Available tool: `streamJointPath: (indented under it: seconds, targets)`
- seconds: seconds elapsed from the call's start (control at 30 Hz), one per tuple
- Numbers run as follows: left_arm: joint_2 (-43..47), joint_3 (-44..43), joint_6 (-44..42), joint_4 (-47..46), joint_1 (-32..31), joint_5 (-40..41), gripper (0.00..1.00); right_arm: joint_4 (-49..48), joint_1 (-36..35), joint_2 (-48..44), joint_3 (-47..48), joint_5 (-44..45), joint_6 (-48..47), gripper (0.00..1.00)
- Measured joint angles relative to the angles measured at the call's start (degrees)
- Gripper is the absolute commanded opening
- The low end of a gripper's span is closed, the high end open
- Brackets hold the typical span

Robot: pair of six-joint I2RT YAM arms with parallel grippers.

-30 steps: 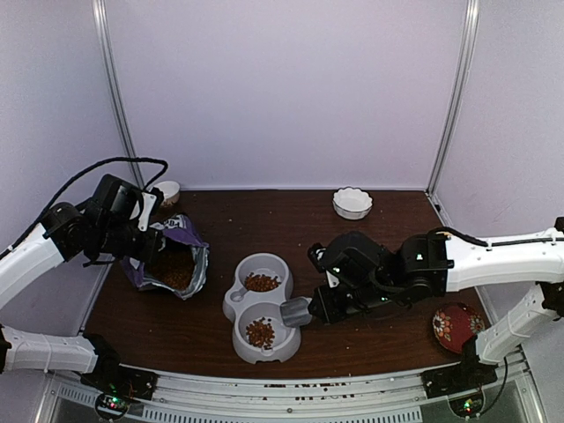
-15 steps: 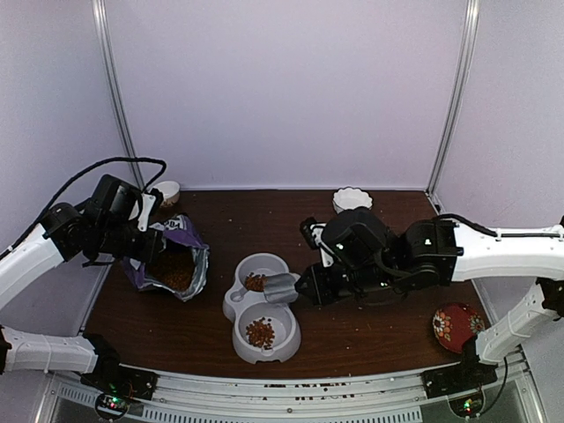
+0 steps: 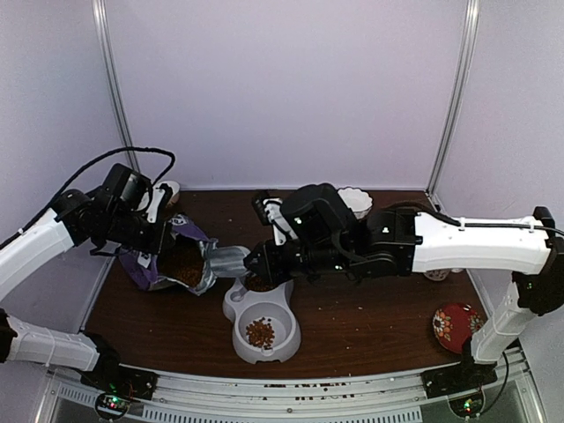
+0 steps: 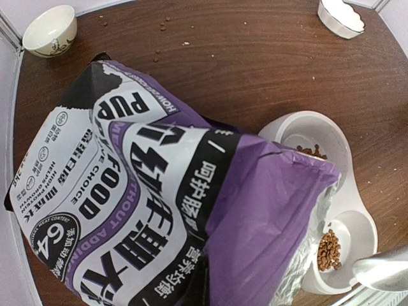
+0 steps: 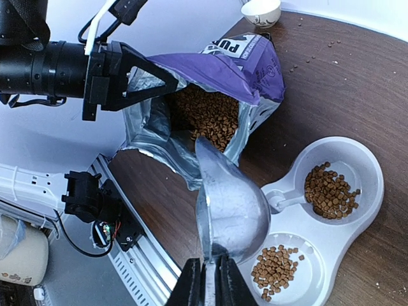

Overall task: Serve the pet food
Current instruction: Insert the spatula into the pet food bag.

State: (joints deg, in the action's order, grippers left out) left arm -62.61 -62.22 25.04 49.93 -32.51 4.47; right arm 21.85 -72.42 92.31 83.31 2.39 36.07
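The purple pet food bag (image 3: pixel 159 264) stands open at the left, with brown kibble (image 3: pixel 187 264) showing inside. My left gripper (image 3: pixel 163 240) is shut on the bag's rim; in the right wrist view its black fingers (image 5: pixel 131 73) pinch the foil edge. The bag (image 4: pixel 159 210) fills the left wrist view and hides those fingers. My right gripper (image 5: pixel 210 287) is shut on the handle of the metal scoop (image 5: pixel 233 204), which is empty and has its tip at the bag's mouth (image 5: pixel 204 115). The grey double bowl (image 3: pixel 280 304) holds kibble in both cups (image 5: pixel 328 188).
A small white bowl (image 3: pixel 167 189) sits at the back left. A white scalloped bowl (image 3: pixel 357 201) sits at the back, partly behind my right arm. A red patterned plate (image 3: pixel 456 324) lies front right. Loose pellets (image 4: pixel 162 25) dot the brown table.
My right arm swung left, carrying the scoop from beside the double bowl to the bag's mouth. My left arm shifted the bag slightly right and tilted its opening toward the scoop.
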Motion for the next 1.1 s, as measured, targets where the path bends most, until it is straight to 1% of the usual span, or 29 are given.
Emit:
streamJointPath:
  seconds: [0.17,0.4,0.53,0.8,1.1]
  targets:
    - [-1.6,-1.1,1.3,0.1,0.0,-2.2,0.0,-0.9,-0.1,5.0,4.4,-1.0,-1.9,0.0]
    - [-2.1,-1.5,2.6,0.1,-0.2,-2.8,0.0,-2.8,-0.1,10.7,9.7,-1.3,-3.7,0.0]
    - [-2.1,-1.5,2.8,0.1,-0.2,-2.8,0.0,-3.2,-0.1,16.5,14.6,-0.6,-5.1,0.0]
    - [-2.1,-1.5,3.2,0.1,-0.2,-3.4,0.0,-3.2,-0.1,28.4,24.0,3.8,-7.6,0.0]
    - [-2.1,-1.5,4.2,0.1,-0.2,-5.7,0.0,-2.7,-0.1,40.3,36.1,9.8,-7.9,0.0]
